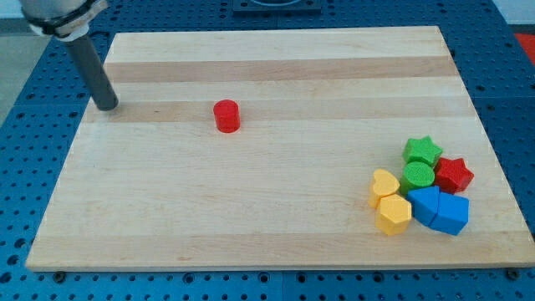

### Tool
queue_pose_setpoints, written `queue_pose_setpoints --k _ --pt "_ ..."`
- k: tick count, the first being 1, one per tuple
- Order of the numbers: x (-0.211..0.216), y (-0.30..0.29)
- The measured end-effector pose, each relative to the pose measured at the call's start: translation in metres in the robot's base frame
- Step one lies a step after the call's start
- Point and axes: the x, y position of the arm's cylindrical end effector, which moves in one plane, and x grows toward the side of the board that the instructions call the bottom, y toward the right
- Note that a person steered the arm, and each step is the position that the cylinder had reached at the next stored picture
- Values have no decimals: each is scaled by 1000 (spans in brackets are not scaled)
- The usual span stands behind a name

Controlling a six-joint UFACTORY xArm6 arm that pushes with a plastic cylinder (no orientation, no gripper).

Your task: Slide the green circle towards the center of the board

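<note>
The green circle point(417, 177) sits in a tight cluster of blocks at the view's lower right, touching the green star point(422, 151) above it, the red star point(454, 174) to its right and the yellow heart point(384, 184) to its left. My tip point(106, 106) rests on the board near its left edge, far to the left of the cluster. A red cylinder point(226, 115) stands alone to the right of my tip.
A yellow hexagon point(394, 215) and two blue blocks point(425, 205) point(451, 214) lie just below the green circle. The wooden board point(276, 226) sits on a blue perforated table point(25, 134).
</note>
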Motion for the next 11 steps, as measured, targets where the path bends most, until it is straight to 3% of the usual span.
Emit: queue_pose_setpoints --k 2,5,10,11 --pt "36 69" --pt "16 231" --pt "2 254" --pt "22 280"
